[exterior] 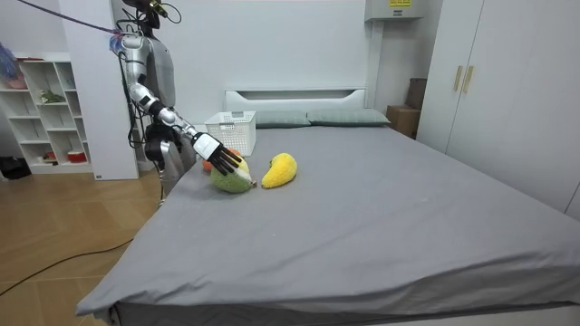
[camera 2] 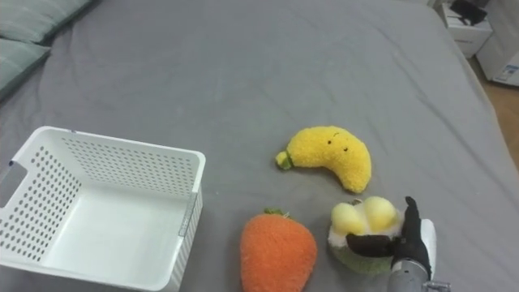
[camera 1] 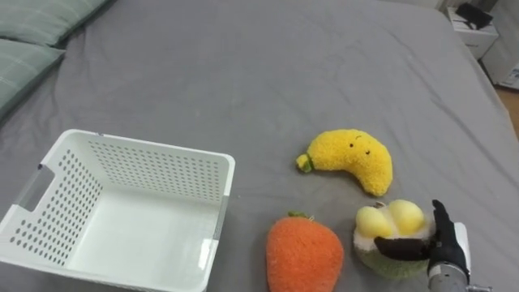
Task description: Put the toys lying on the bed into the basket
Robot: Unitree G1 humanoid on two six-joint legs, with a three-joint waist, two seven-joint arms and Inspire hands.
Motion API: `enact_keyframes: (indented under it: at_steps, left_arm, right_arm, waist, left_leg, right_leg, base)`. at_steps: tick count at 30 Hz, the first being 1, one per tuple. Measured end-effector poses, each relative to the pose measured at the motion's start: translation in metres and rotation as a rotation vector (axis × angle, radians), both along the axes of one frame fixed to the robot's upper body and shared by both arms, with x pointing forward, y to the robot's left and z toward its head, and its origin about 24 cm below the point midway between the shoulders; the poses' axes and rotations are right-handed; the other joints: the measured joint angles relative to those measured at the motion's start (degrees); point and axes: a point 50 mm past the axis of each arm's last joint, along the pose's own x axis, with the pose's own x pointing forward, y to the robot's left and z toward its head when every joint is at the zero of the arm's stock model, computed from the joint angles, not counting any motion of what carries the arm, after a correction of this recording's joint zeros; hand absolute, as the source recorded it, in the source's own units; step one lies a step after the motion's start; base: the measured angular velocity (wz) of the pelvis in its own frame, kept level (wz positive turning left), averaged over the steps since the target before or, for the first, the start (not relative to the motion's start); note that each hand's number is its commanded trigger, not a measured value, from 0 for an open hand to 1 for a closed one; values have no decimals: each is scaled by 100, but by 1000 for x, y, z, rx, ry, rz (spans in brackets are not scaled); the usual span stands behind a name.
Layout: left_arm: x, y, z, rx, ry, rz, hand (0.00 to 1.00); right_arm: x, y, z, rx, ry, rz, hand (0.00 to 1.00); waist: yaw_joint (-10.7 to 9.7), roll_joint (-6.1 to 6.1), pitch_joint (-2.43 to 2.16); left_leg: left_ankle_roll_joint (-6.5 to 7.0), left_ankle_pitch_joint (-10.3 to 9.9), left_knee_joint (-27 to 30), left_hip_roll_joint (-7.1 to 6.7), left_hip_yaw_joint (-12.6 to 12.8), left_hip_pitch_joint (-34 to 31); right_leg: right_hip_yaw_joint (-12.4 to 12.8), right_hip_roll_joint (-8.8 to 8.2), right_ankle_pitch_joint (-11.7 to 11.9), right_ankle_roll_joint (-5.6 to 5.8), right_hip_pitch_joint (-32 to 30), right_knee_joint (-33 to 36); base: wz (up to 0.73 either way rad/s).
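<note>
Right robot hand (camera 1: 446, 247) open at green plush (camera 1: 391, 221); carrot plush (camera 1: 304, 255), banana plush (camera 1: 353, 158), basket (camera 1: 162, 146) alongside.

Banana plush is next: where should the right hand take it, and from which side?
Probably across the thick middle of the banana plush, from above and from the robot's right. It lies flat in an arch, stem end toward the basket, its far curved side bare. The right hand is open at the green and yellow plush beside it.

Yellow banana (camera 1: 357, 160), orange strawberry (camera 1: 304, 253) and green-and-yellow plush (camera 1: 388, 221) lie close together on the bed (camera 1: 243, 65)
</note>
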Motion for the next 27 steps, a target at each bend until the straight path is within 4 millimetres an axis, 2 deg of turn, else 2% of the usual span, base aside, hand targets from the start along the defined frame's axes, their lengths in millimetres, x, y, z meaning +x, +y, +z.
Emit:
enact_keyframes:
  at_steps: [10,14,18,19,20,21,22,27]
  left_arm:
    - [-7,1,0,6,24,7,0]
    - [-10,1,0,7,37,12,0]
    - [-16,3,0,8,62,20,0]
    - [-16,3,0,6,66,21,0]
    - [-16,2,0,2,69,21,0]
    - [-16,3,0,-4,70,18,0]
    - [-15,3,0,-5,69,18,0]
    - [-12,7,2,-7,68,0,0]
  right_arm:
    - [3,6,0,-6,6,51,0]
    - [-1,6,-5,13,39,67,0]
    - [-17,-1,-20,-33,166,106,0]
    - [-20,-2,-22,-41,189,117,6]
    - [-24,-5,-24,-56,227,137,70]
    - [-28,-7,-27,-73,260,156,96]
    - [-30,-8,-28,-80,275,164,100]
    - [-35,-18,-29,-134,326,196,100]
  waist:
    - [59,-8,-40]
    - [75,-86,-27]
    - [75,-147,-3]
    - [90,-152,-3]
    - [95,-158,0]
    - [96,-159,0]
    - [96,-161,0]
    - [125,-202,-20]
  left_leg:
    - [13,11,-5,-17,-7,1]
    - [23,21,2,-24,-25,6]
    - [24,20,-5,-31,-118,26]
    - [24,20,-3,-31,-120,26]
    - [24,20,-2,-34,-125,24]
    - [24,20,3,-36,-129,17]
    - [24,20,5,-37,-133,15]
    - [25,30,12,-41,-135,-52]
  right_leg:
    - [-12,-5,-2,4,14,13]
    - [-49,-9,-4,7,34,12]
    - [-109,-45,-10,16,85,-1]
    - [-110,-46,-10,16,86,-1]
    - [-110,-48,-11,18,86,-2]
    - [-111,-49,-12,19,83,-3]
    - [-116,-50,-13,19,84,-4]
    - [-126,-53,-17,21,21,-12]
  base:
    - [0]
    - [4]
    - [7]
    - [4]
    - [0]
    - [0]
    - [0]
    - [0]
